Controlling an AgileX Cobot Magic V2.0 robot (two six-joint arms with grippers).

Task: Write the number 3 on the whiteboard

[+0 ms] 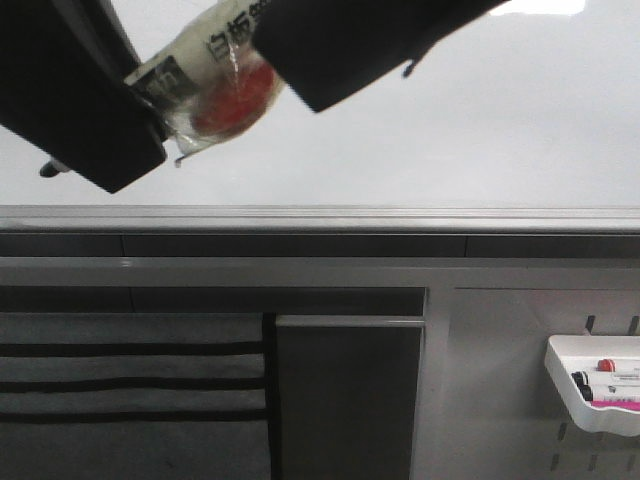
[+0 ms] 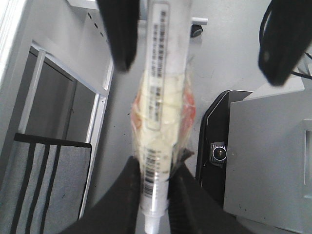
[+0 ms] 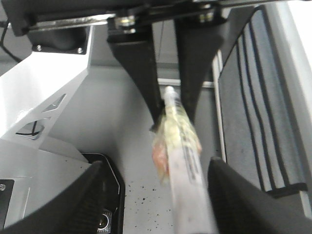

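Observation:
The whiteboard point(image 1: 450, 130) fills the upper front view above its grey rail point(image 1: 320, 215). No number 3 shows on it. A marker point(image 1: 215, 85) wrapped in clear tape with a red patch and a barcode label hangs in front of the board at the upper left. My left gripper point(image 1: 150, 95) is shut on one end of the marker point(image 2: 155, 190). My right gripper point(image 1: 300, 70) is open. Its fingers point(image 3: 92, 195) stand wide on either side of the marker's other end point(image 3: 187, 185) without touching it. The right fingers point(image 2: 122, 34) also show in the left wrist view.
A white tray point(image 1: 570, 400) holding markers hangs on the grey pegboard at the lower right. A grey striped cloth point(image 1: 130, 390) and a dark panel point(image 1: 350, 400) lie below the rail. A black device with a lens point(image 2: 217, 153) sits below the arms.

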